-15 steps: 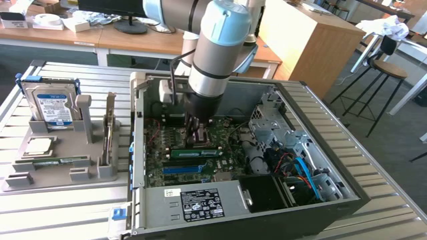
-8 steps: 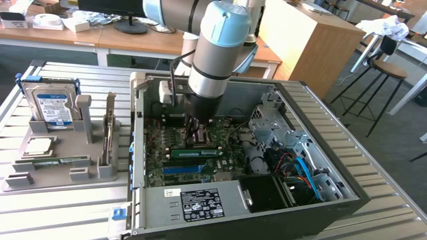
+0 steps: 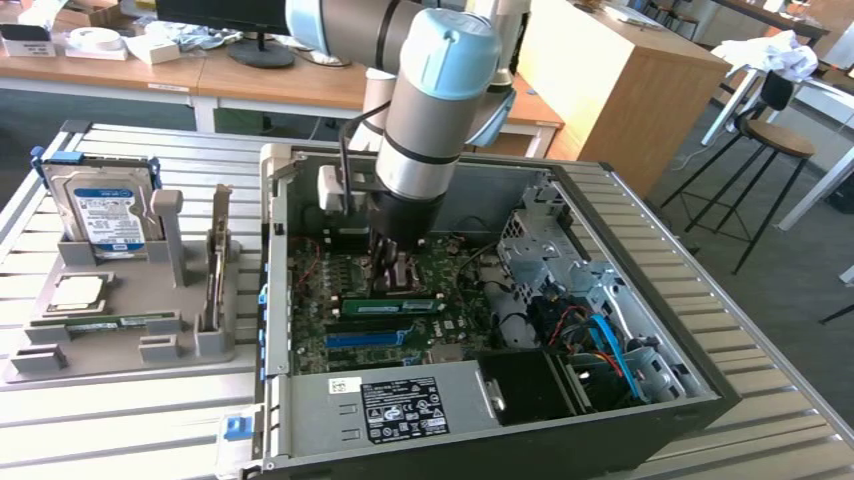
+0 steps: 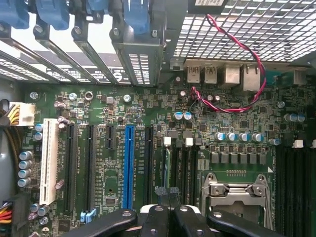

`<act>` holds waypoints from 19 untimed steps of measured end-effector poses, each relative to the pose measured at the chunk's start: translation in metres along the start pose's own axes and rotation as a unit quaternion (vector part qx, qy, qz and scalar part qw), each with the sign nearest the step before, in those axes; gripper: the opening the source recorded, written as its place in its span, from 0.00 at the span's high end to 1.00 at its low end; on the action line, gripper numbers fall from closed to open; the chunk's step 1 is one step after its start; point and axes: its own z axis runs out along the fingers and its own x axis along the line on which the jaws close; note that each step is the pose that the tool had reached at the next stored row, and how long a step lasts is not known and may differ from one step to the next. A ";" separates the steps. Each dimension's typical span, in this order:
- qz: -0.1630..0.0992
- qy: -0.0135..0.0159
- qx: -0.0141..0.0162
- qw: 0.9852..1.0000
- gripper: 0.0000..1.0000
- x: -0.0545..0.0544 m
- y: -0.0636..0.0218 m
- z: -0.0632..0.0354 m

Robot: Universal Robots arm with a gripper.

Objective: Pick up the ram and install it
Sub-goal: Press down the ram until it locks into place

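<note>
Open computer case [image 3: 561,330] on slatted table | arm vertical | hand [image 4: 168,193] closed over motherboard [image 4: 98,98], beside ram [image 3: 390,306]

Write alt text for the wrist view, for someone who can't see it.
The gripper, fingers together, hangs just above a ram standing in its slot on a green motherboard. A blue slot lies beside it, an empty processor socket on the other side.

Arm comes down from far side, wrist vertical, gripper [image 3: 396,272] pointing straight down. Jaws pressed together at the tips, w/ no gap visible in wrist view [image 4: 169,193].
</note>
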 end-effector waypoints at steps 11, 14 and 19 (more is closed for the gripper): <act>0.000 0.000 0.000 1.000 0.90 0.000 -0.0002 0.0032; 0.000 0.000 0.000 1.000 0.90 0.000 -0.0002 0.0047; 0.000 0.000 0.000 1.000 0.90 0.000 -0.0003 0.0053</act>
